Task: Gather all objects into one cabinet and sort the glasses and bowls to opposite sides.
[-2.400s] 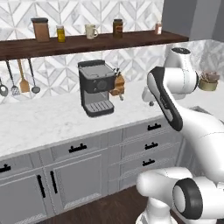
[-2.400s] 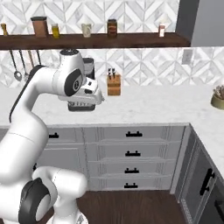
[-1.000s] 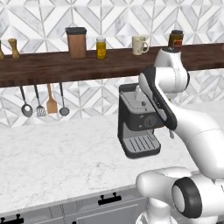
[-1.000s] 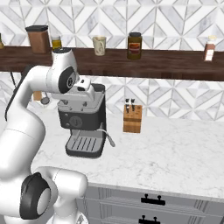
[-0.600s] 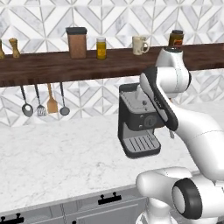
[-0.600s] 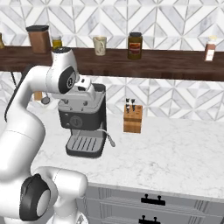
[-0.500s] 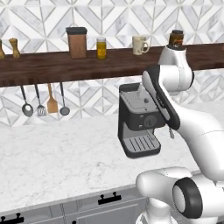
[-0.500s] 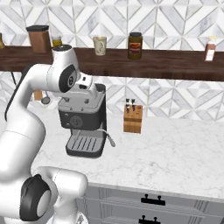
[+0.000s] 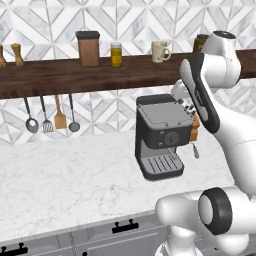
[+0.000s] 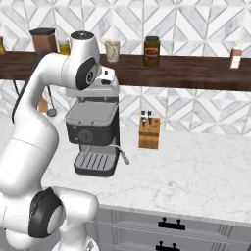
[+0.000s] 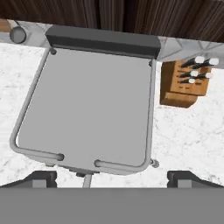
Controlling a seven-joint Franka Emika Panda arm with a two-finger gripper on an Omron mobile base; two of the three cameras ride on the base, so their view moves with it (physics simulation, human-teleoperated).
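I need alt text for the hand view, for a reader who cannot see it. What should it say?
Seen from above, the grey top of the coffee machine lies under the open gripper. A wooden knife block stands to its right on the white marble counter, below the dark wooden shelf.

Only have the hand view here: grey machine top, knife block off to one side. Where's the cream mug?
Observer: The cream mug stands on the long wooden shelf, above the coffee machine.
Operator: What's next to it up there?
Observer: It sits between a yellow jar and a dark jar, touching neither.
Operator: Anything hanging under that shelf?
Observer: Yes, utensils hang from it, left of the coffee machine in the left base view.
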